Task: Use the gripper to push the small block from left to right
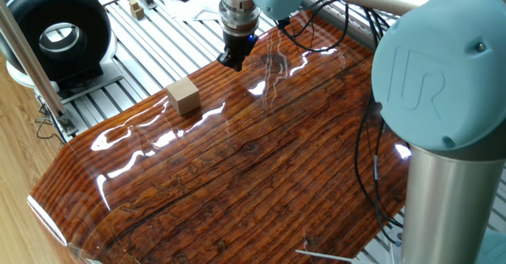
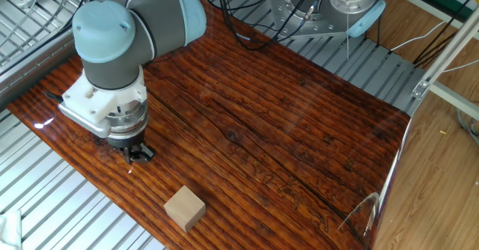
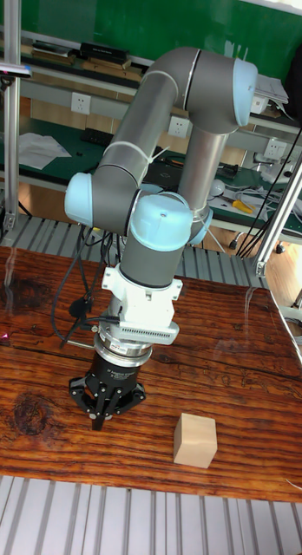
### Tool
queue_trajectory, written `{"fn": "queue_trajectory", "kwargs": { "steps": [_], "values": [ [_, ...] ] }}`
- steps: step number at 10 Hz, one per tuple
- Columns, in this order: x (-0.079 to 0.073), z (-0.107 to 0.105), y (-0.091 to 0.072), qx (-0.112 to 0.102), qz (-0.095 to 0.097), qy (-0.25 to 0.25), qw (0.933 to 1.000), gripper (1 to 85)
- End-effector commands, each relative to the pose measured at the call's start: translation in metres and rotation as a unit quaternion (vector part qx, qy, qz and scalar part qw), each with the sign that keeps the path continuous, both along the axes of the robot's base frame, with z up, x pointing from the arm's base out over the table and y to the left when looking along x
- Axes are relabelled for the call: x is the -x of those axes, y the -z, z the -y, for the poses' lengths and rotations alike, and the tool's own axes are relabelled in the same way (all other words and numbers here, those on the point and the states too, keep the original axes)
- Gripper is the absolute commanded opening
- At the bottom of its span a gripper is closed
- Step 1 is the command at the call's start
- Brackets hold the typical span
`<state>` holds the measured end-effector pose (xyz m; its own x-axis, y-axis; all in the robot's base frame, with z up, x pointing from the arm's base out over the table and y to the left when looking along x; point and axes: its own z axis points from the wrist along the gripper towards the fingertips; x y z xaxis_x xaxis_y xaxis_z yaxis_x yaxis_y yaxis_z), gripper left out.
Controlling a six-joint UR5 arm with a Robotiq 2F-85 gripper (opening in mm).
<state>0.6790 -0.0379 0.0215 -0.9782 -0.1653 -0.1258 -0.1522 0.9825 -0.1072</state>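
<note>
The small block (image 1: 186, 96) is a plain tan wooden cube resting near the edge of the glossy wooden table (image 1: 261, 161). It also shows in the other fixed view (image 2: 184, 208) and the tall view (image 3: 195, 440). My gripper (image 1: 231, 61) hangs just above the tabletop, fingers pinched together with nothing between them. It stands apart from the block, a clear gap between the two. In the tall view the gripper (image 3: 100, 421) is left of the block, and in the other fixed view the gripper (image 2: 135, 154) lies up and left of it.
A black ring-shaped device (image 1: 55, 31) and a tiny tan wooden piece (image 1: 137, 11) sit on the slotted metal base (image 1: 150, 50) beyond the table edge. Black cables (image 1: 296, 35) trail over the table behind the gripper. The arm's big base column (image 1: 447, 161) stands at the right.
</note>
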Motion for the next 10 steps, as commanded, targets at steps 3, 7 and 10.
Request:
{"fn": "queue_trajectory", "kwargs": {
  "steps": [3,7,10],
  "values": [
    [0.011,0.009,-0.001,0.022,-0.028,-0.057,0.9977,1.0],
    [0.002,-0.012,0.000,-0.024,-0.005,-0.015,0.9996,1.0],
    [0.005,-0.024,-0.002,-0.043,-0.012,0.016,0.9989,1.0]
  ]
}}
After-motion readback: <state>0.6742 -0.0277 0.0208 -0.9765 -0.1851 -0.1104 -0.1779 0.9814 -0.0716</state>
